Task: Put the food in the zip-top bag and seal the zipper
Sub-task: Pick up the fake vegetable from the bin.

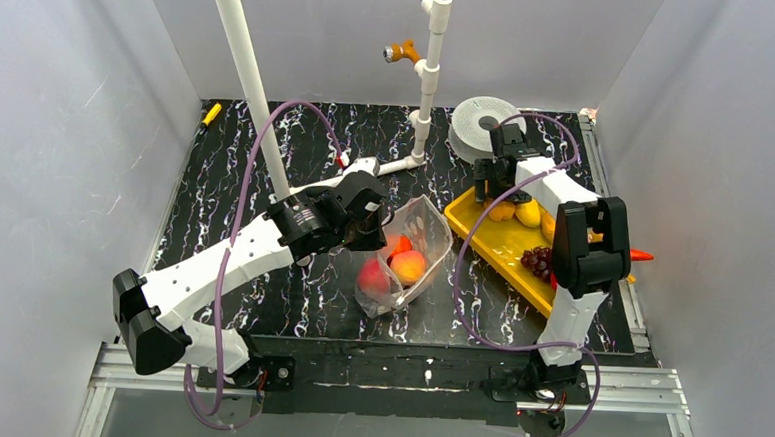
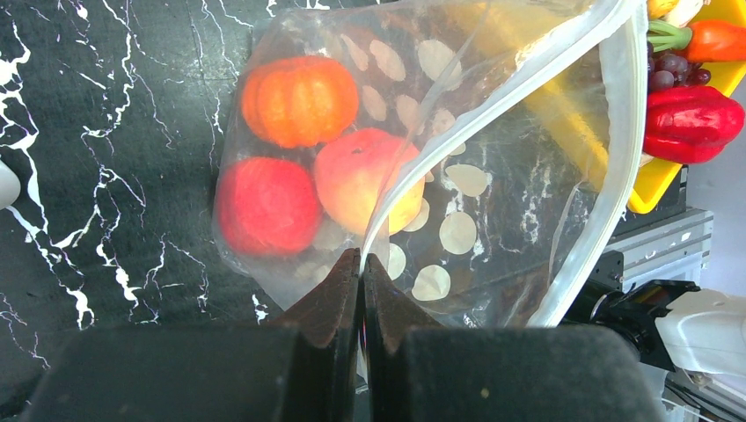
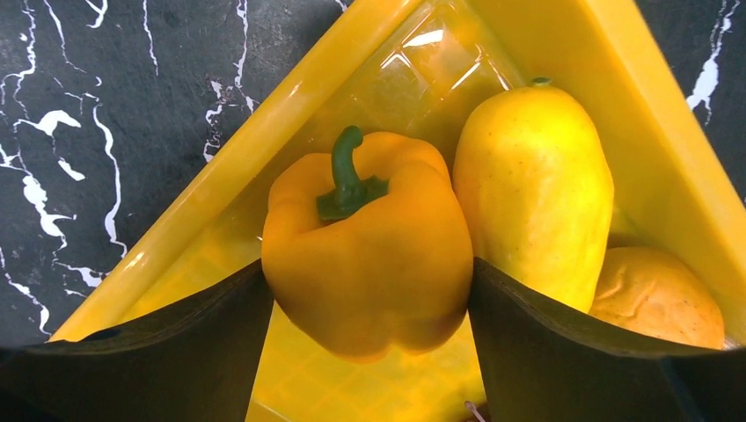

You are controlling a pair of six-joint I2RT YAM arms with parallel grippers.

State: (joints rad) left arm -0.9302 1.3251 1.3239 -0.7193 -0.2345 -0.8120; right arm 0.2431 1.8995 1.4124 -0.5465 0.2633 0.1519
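The clear dotted zip-top bag [image 1: 420,242] lies at the table's middle with its mouth open toward the tray. It holds an orange tomato [image 2: 299,98], a peach [image 2: 365,176] and a red fruit [image 2: 268,204]. My left gripper [image 1: 368,228] is shut on the bag's mouth edge, pinching the whitish zipper [image 2: 616,132] strip between its fingertips [image 2: 339,281]. My right gripper [image 1: 495,199] is over the far end of the yellow tray [image 1: 492,249], open around an orange-yellow bell pepper [image 3: 369,229], one finger on each side. A yellow fruit [image 3: 532,185] lies against it. I cannot tell whether the pepper is off the tray floor.
Purple grapes [image 1: 537,258], a red pepper [image 2: 691,123] and a carrot lie in the tray's near end. A slanted white PVC pipe [image 1: 246,71], an upright pipe stand [image 1: 429,71] and a white round disc [image 1: 479,123] stand at the back.
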